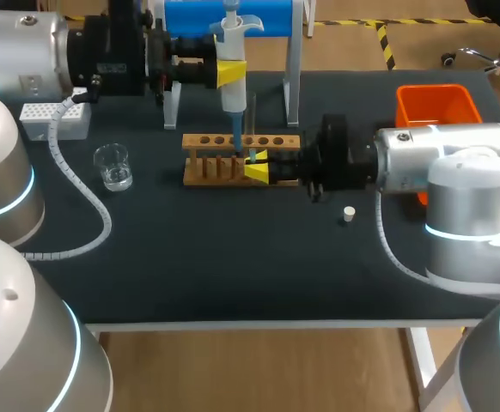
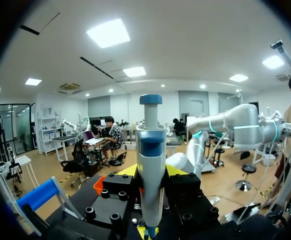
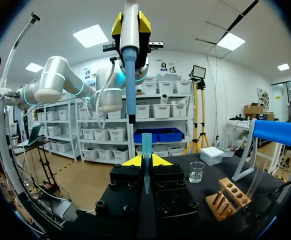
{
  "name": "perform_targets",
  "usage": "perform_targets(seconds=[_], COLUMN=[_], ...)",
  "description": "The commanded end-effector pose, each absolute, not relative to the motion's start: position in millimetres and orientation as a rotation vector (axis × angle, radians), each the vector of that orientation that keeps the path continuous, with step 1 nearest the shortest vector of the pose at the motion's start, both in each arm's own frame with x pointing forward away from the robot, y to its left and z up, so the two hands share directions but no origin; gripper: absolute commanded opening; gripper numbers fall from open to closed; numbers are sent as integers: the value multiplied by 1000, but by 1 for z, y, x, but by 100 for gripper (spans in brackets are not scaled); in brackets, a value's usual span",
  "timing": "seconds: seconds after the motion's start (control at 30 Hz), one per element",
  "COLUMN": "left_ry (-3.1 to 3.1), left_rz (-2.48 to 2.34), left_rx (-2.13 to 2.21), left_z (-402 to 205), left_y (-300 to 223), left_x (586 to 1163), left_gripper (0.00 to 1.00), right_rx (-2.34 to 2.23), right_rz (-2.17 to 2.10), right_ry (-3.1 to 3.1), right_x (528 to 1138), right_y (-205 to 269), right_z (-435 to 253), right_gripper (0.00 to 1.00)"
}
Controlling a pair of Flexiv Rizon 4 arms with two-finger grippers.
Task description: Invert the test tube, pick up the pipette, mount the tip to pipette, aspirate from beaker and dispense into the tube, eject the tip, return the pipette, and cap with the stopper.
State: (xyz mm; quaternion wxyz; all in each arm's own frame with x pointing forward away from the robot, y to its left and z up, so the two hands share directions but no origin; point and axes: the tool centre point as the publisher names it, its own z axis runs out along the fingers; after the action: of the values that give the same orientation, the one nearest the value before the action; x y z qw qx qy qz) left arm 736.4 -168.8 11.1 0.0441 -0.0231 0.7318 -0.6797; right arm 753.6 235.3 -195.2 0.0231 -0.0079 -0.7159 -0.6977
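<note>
- My left gripper is clenching the pipette around its upper body and holding it upright over the far middle of the desk, in front of the blue stand.
- My right gripper is grasping the blue tip between its yellow fingers, open end up, right at the wooden rack in the desk's middle.
- In the right wrist view, the pipette's nozzle is hanging just above the tip and slightly to one side, not touching it.
- A clear test tube is standing upright in the rack, just behind the tip.
- The beaker is sitting toward the desk's left edge, well apart from the rack.
- The white tip box is lying near the far left corner.
- The stopper is resting on the desk right of the middle, under my right arm.
- The orange bin is sitting by the far right corner.
</note>
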Motion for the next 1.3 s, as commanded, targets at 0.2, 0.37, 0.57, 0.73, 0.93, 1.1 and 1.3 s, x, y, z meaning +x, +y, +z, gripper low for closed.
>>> perform_targets(seconds=[0.2, 0.37, 0.57, 0.73, 0.93, 1.1, 1.3], left_ry=[2237, 2237, 2237, 2237, 2237, 2237, 2237], left_rz=[-2077, -2077, -2077, -2077, -2077, -2077, -2077], left_rx=[-71, -71, -71, -71, -71, -71, -71], left_z=[11, 11, 11, 11, 11, 11, 11], left_y=[-168, -168, -168, -168, -168, -168, -168], left_x=[735, 735, 735, 735, 735, 735, 735], left_gripper=[0, 0, 0, 0, 0, 0, 0], right_rx=[-37, -62, -67, -66, -69, -59, -51], right_rz=[-2158, -2152, -2151, -2153, -2162, -2172, -2171], right_ry=[-2215, -2198, -2189, -2189, -2193, -2195, -2200], right_x=[742, 738, 737, 736, 734, 733, 733], right_y=[246, 253, 258, 260, 258, 258, 258], right_z=[-193, -192, -192, -190, -187, -183, -183], right_gripper=[0, 0, 0, 0, 0, 0, 0])
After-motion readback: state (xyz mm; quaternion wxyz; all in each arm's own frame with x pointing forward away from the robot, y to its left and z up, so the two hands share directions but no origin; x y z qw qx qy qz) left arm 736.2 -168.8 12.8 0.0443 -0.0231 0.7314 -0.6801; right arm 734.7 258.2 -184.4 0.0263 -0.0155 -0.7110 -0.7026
